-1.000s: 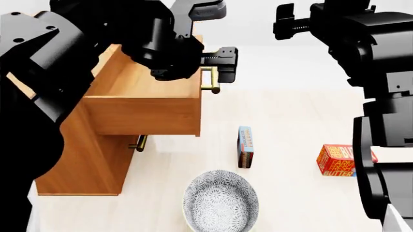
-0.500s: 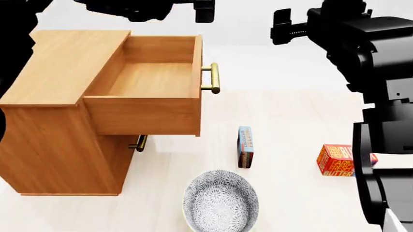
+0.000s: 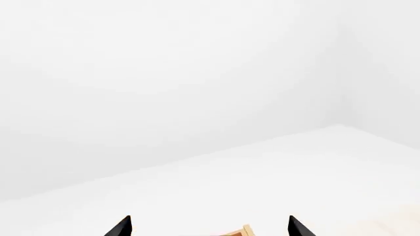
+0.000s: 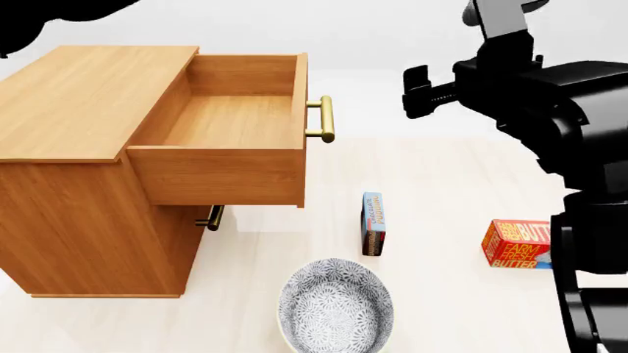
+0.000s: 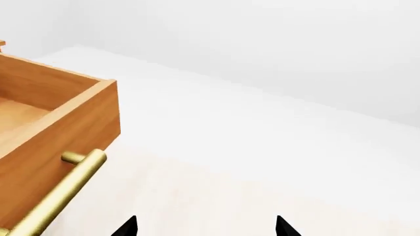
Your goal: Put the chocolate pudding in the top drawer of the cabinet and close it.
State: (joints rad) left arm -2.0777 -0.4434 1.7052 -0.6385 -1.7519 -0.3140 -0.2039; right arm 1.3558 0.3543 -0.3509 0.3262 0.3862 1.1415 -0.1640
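Note:
The chocolate pudding (image 4: 373, 223) stands upright on the pale floor, right of the cabinet (image 4: 88, 184), with its light blue edge up. The top drawer (image 4: 231, 140) is pulled out and holds nothing; its brass handle (image 4: 321, 119) faces right. My right gripper (image 4: 420, 92) hovers open, to the right of the handle and well above the pudding. In the right wrist view the gripper (image 5: 206, 228) shows two spread tips, with the drawer (image 5: 59, 123) and its handle (image 5: 59, 196) beside it. My left gripper (image 3: 208, 228) is open, holds nothing and faces a blank wall.
A patterned grey bowl (image 4: 336, 305) sits in front of the pudding. A red-orange butter box (image 4: 517, 244) stands at the right, partly behind my right arm. The lower drawer's small handle (image 4: 210, 218) shows under the open drawer.
My left arm has lifted off the drawer handle and swung up and left, almost out of the head view. The right gripper has dropped a little. The drawer stays open.

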